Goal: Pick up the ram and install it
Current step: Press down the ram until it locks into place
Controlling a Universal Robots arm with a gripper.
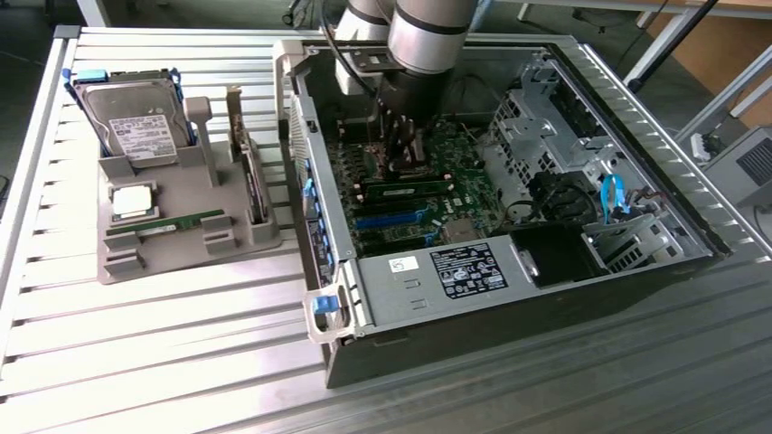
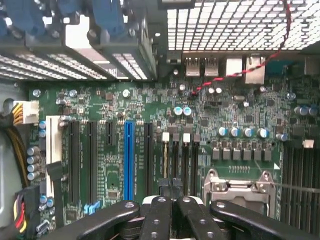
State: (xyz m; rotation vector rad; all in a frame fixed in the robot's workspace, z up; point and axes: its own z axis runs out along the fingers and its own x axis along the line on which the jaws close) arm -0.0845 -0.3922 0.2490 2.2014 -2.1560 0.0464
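Observation:
A green ram stick (image 1: pixel 408 191) stands in a slot on the motherboard (image 1: pixel 465 194) inside the open computer case (image 1: pixel 627 271). In the wrist view it shows edge-on as a thin yellowish line (image 2: pixel 165 159) in the slot beside the processor socket (image 2: pixel 240 187). My gripper (image 1: pixel 407 168) hangs just above this stick, and its black fingertips (image 2: pixel 165 189) are pressed together, shut, with nothing seen between them. Whether they touch the stick I cannot tell. A second green ram stick (image 1: pixel 163 223) lies on the grey holder (image 1: pixel 181 244) at the exterior view's left.
The grey holder also carries a silver hard drive (image 1: pixel 139 122) and a square processor chip (image 1: pixel 130 201). Inside the case are a blue expansion slot (image 2: pixel 129 160), a power supply (image 1: pixel 465 271), drive cages (image 1: pixel 543 117) and a blue cable (image 1: pixel 609 194). The case walls close in around the arm.

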